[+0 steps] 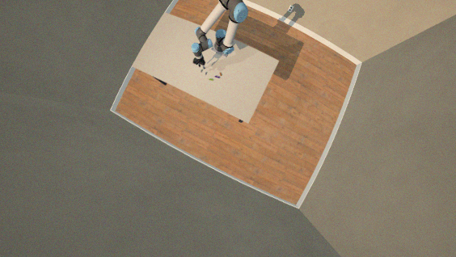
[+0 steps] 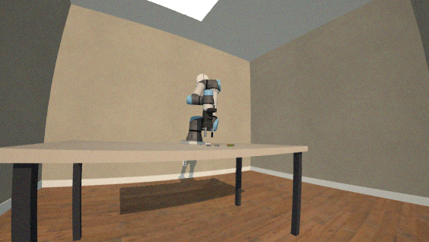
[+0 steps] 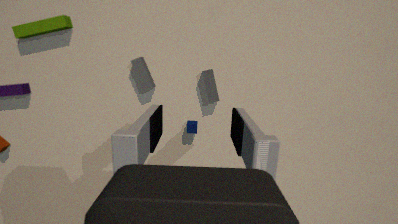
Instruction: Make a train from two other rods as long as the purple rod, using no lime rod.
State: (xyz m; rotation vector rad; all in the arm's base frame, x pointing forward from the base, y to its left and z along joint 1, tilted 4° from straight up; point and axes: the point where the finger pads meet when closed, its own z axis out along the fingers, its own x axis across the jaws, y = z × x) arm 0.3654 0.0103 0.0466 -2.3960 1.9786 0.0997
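In the wrist view my gripper is open and empty, hanging above the table. A small blue rod lies on the table below the gap between the fingers. A lime rod lies at the upper left, a purple rod at the left edge, and the tip of an orange rod lower on that edge. In the top view the gripper is near the robot's base, with the lime rod, purple rod and orange rod a little beyond it. The exterior view shows the gripper just above the table top.
The beige table stands on a wooden floor in a walled room. The robot's base sits at the table's far edge. The lime rod shows to the right of the gripper.
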